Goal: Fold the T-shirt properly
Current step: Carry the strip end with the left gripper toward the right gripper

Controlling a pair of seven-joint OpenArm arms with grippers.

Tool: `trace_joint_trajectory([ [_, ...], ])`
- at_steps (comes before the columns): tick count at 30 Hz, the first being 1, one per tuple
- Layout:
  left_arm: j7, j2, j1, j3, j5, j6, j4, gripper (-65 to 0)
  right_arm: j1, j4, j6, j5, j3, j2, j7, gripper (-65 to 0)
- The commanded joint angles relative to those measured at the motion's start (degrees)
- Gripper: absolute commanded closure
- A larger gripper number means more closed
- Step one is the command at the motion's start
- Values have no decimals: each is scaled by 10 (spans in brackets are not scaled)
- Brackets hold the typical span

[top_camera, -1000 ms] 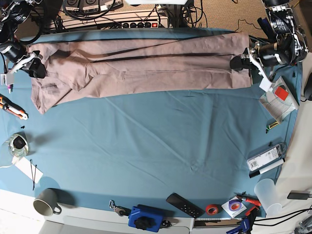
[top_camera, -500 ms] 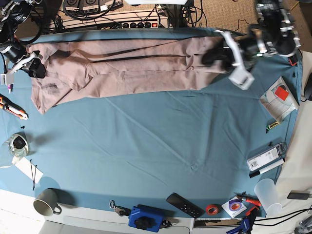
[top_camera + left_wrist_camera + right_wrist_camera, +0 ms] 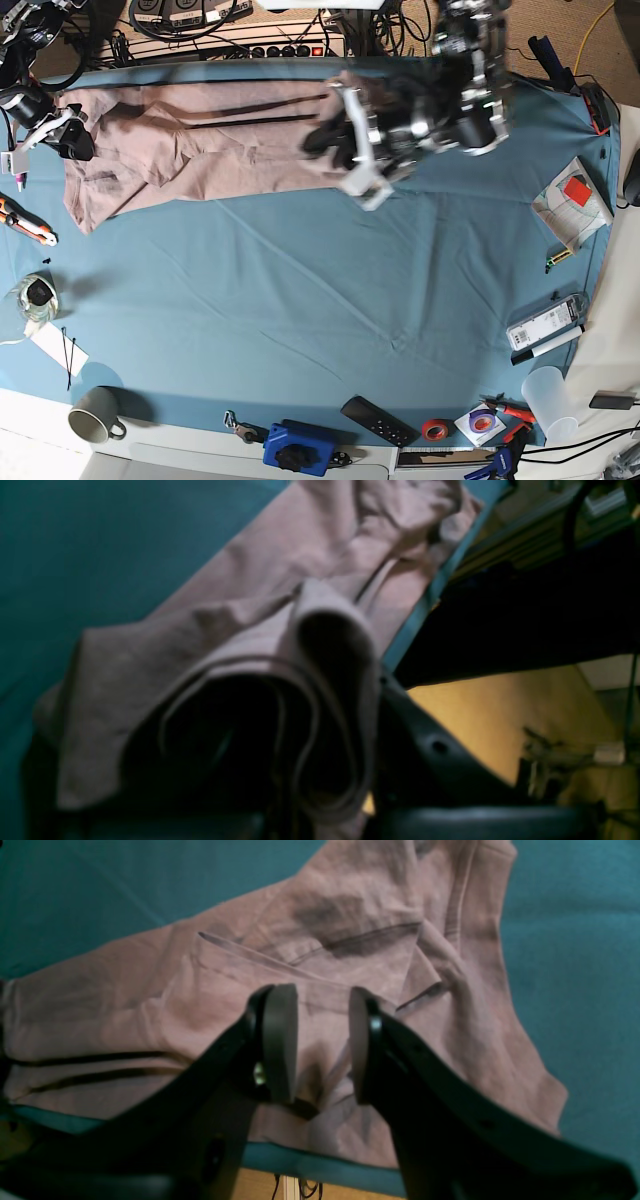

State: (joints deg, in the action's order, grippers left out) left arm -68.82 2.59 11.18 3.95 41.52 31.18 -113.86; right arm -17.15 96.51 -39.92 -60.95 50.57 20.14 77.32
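1. Left gripper [image 3: 335, 140] is clamped on a bunched edge of the T-shirt [image 3: 200, 140]; several layers are seen rolled between the jaws in the left wrist view, carried above the middle of the garment.
2. Right gripper [image 3: 322, 1040] stands part-open over the collar-and-sleeve end, holding nothing.
3. T-shirt lies along the far edge of the blue table cover [image 3: 320, 300], left half flat.
4. Fabric is judged light, limp, prone to slipping and creasing; hems and corners are best pinched.
5. Left fingertips are hidden by cloth; the carried end is blurred.
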Motion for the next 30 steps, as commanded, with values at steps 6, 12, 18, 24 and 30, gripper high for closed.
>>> trace_joint_trajectory([
  [6, 42, 48, -54, 74, -91, -32, 46, 0, 2, 10, -1, -11, 5, 14, -14, -183],
  [12, 60, 64, -85, 136, -99, -46, 112, 0, 2, 10, -1, -11, 5, 14, -15, -183],
  [18, 114, 64, -106, 187, -131, -96, 121, 0, 2, 10, -1, -10, 5, 14, -15, -183],
  [24, 123, 64, -112, 196, -139, -90, 140, 0, 2, 10, -1, -10, 5, 14, -15, -183],
  [30, 129, 64, -112, 196, -97, -48, 147, -315, 2, 10, -1, -9, 5, 14, -20, -183],
])
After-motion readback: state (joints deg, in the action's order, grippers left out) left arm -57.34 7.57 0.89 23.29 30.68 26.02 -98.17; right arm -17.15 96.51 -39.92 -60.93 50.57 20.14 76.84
